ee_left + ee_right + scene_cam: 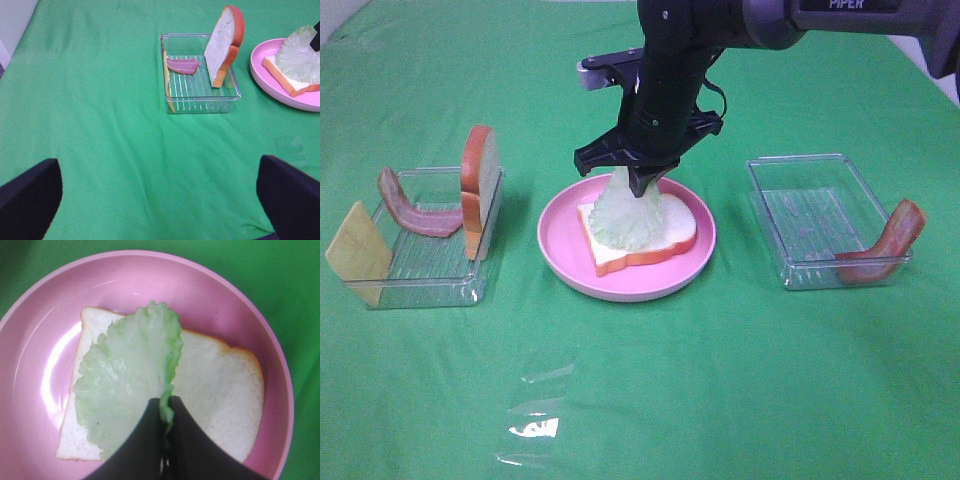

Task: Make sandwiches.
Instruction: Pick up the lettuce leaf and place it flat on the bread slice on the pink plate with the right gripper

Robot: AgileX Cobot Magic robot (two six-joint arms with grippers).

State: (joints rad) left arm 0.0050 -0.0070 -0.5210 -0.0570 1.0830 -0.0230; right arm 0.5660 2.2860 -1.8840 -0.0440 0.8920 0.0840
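Note:
My right gripper (638, 180) is shut on the pale green lettuce leaf (630, 212) and holds it on a white bread slice (665, 240) lying on the pink plate (560, 245). In the right wrist view the fingertips (150, 425) pinch the lettuce's (125, 380) edge over the bread (220, 375). A second bread slice (478, 185) stands upright in the left clear tray (430, 285), with a bacon strip (415, 212) and a yellow cheese square (358, 250). Another bacon strip (888, 243) leans on the right tray (820, 215). My left gripper (160, 200) is open, far from the tray (200, 95).
A green cloth (720, 400) covers the table. A shiny scrap of clear film (535, 425) lies on the cloth at the front. The right arm (720, 30) reaches in from the upper right over the plate.

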